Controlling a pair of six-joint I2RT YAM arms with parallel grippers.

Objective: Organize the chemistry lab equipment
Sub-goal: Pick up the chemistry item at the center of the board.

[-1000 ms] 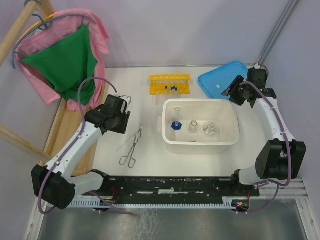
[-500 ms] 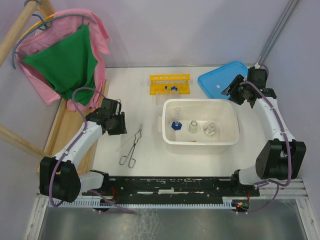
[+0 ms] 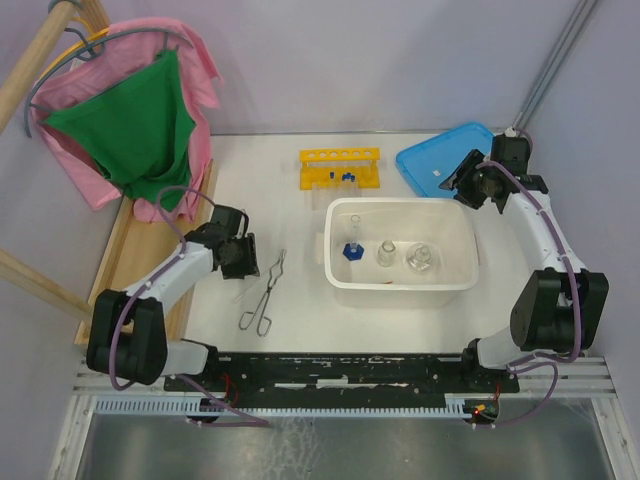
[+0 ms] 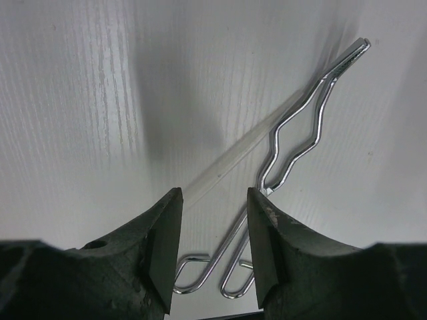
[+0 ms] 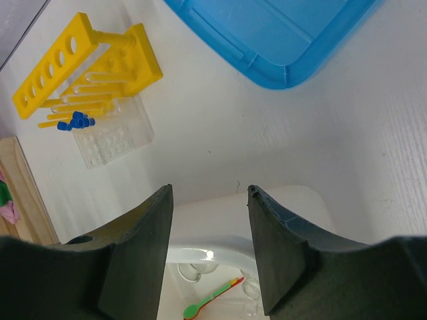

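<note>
Green-tipped stick (image 5: 212,301) in tub (image 5: 200,256), right wrist view

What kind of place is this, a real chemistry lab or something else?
Probably a robot test bench staged as a lab: a yellow test-tube rack, metal tongs and small flasks in a white tub sit on a plain white table, with pink and green cloths hanging beside it.

**Left wrist view.** The loop handles of the tongs (image 4: 320,117) are partly hidden behind my left fingers (image 4: 160,253).

**Right wrist view.** The top edge cuts off the blue lid (image 5: 280,40). My right fingers (image 5: 143,260) hide most of the white tub (image 5: 207,254). The green-and-red stick (image 5: 217,295) inside it ends close to the bottom edge.

**Top view.** The blue-capped tubes (image 3: 347,176) are too small for me to count.
</note>
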